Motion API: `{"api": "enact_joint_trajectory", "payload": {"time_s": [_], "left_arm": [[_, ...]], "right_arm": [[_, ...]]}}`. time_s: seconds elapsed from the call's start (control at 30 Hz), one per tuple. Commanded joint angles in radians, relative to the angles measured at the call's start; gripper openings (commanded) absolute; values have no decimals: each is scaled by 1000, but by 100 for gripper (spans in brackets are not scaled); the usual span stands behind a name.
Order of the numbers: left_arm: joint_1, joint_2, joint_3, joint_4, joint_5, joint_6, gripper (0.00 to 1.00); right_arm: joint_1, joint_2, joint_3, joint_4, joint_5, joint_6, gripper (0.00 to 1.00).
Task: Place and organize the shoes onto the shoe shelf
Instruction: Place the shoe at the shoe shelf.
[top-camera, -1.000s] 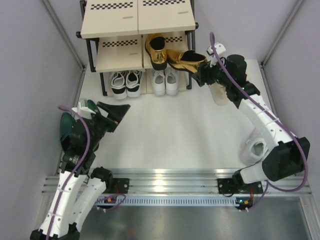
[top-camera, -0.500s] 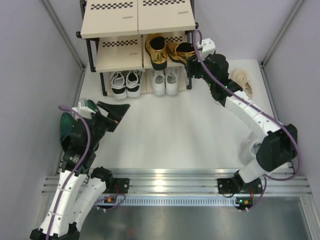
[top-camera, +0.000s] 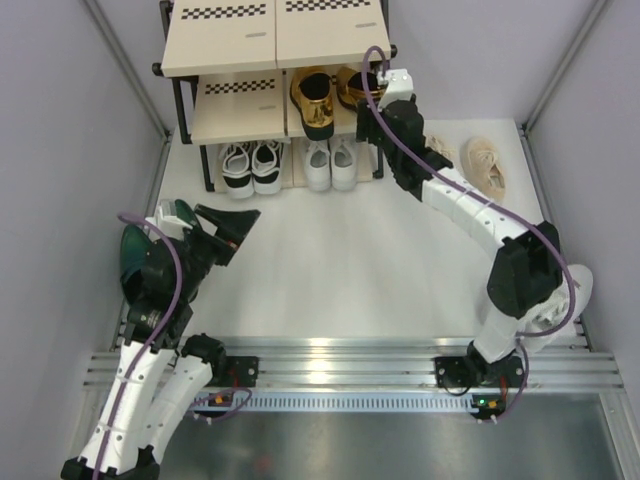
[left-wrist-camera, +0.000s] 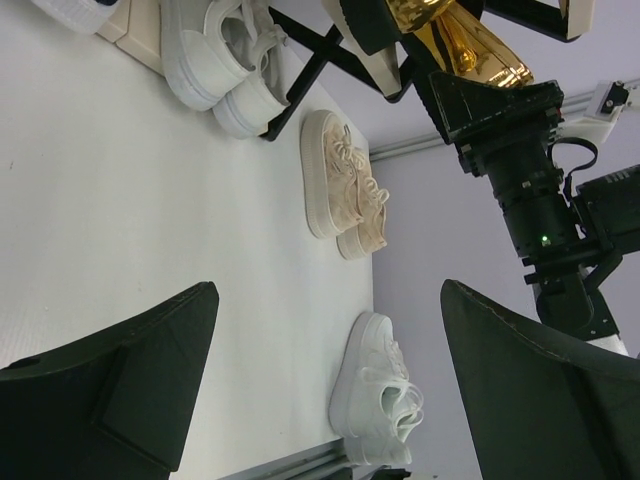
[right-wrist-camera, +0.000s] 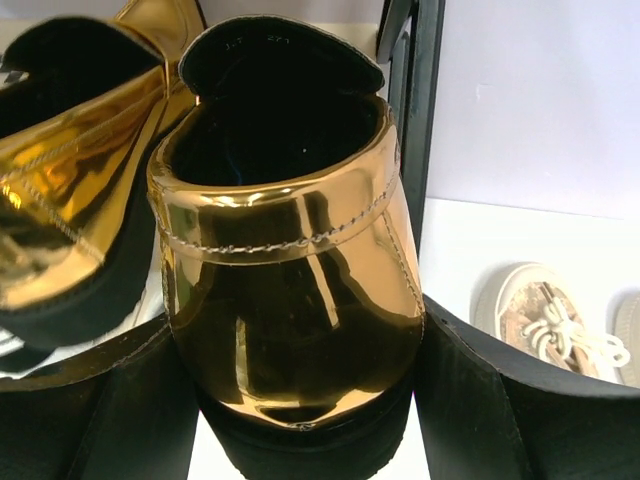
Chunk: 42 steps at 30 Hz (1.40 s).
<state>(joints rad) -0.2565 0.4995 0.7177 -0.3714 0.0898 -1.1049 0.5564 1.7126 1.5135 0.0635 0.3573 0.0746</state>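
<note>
The shoe shelf (top-camera: 235, 110) stands at the back. On its middle board lies one gold loafer (top-camera: 314, 100) (right-wrist-camera: 70, 200). Right beside it is a second gold loafer (top-camera: 352, 88) (right-wrist-camera: 290, 290), and my right gripper (top-camera: 368, 104) (right-wrist-camera: 300, 410) is shut on its heel, at the shelf's right post. Black-and-white sneakers (top-camera: 250, 166) and white lace-ups (top-camera: 330, 164) (left-wrist-camera: 215, 60) sit on the bottom tier. My left gripper (top-camera: 238, 228) (left-wrist-camera: 325, 385) hangs open and empty over the table's left side. A dark green loafer (top-camera: 132, 258) lies beside the left arm.
Two beige sneakers (top-camera: 485, 162) (left-wrist-camera: 340, 190) (right-wrist-camera: 540, 315) lie on the table right of the shelf. A chunky white sneaker (top-camera: 575, 290) (left-wrist-camera: 378, 400) sits by the right wall, partly behind the right arm (top-camera: 470, 210). Grey walls close in both sides.
The right arm has carried the gold loafer left and back from in front of the shelf onto the middle board beside its mate. The left arm has not moved.
</note>
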Motion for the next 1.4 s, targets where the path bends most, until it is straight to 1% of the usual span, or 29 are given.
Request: {"api": "enact_joint_trajectory", "payload": {"time_s": [0.0, 0.1, 0.4, 0.5, 0.6, 0.67, 0.7, 0.8, 0.83, 0.9, 0.93, 1.0, 1.03, 1.1, 1.13, 1.2, 1.3, 1.37], "left_arm": [[5, -7, 5, 19, -7, 2, 98], [5, -9, 3, 15, -7, 4, 98], [5, -29, -12, 5, -16, 0, 98], [5, -27, -14, 5, -16, -1, 98], [5, -27, -12, 3, -16, 5, 98], [5, -30, -11, 0, -16, 5, 98], [5, -30, -12, -1, -13, 2, 98], [5, -30, -12, -3, -18, 0, 98], [5, -29, -12, -1, -18, 0, 98], [5, -29, -9, -3, -16, 2, 98], [5, -27, -9, -3, -18, 2, 98], [5, -24, -9, -1, -16, 2, 98], [5, -22, -9, -1, -13, 0, 98], [5, -19, -9, -1, -10, 0, 98], [5, -19, -9, -1, -10, 0, 98], [5, -18, -9, 0, -7, -1, 98], [5, -15, -9, 5, -2, 0, 98], [5, -15, -11, 5, -1, -3, 98]], "right_arm": [[7, 53, 131, 41, 48, 70, 0], [7, 105, 220, -7, 51, 97, 0], [26, 173, 267, -34, 37, 120, 0], [31, 199, 284, -39, 35, 122, 8], [34, 226, 313, -48, 11, 120, 11], [36, 242, 332, -50, 3, 120, 15], [36, 246, 336, -51, -3, 119, 20], [37, 258, 353, -53, -30, 110, 28], [37, 259, 355, -53, -44, 99, 38], [40, 256, 353, -54, -63, 85, 46], [42, 251, 350, -53, -63, 77, 52], [42, 231, 337, -51, -63, 71, 60], [40, 220, 327, -45, -64, 68, 67], [40, 188, 298, -28, -72, 59, 71], [40, 180, 294, -31, -78, 56, 75], [40, 154, 278, -45, -109, 59, 79], [40, 121, 249, -45, -139, 54, 89], [40, 105, 240, -48, -150, 53, 91]]}}
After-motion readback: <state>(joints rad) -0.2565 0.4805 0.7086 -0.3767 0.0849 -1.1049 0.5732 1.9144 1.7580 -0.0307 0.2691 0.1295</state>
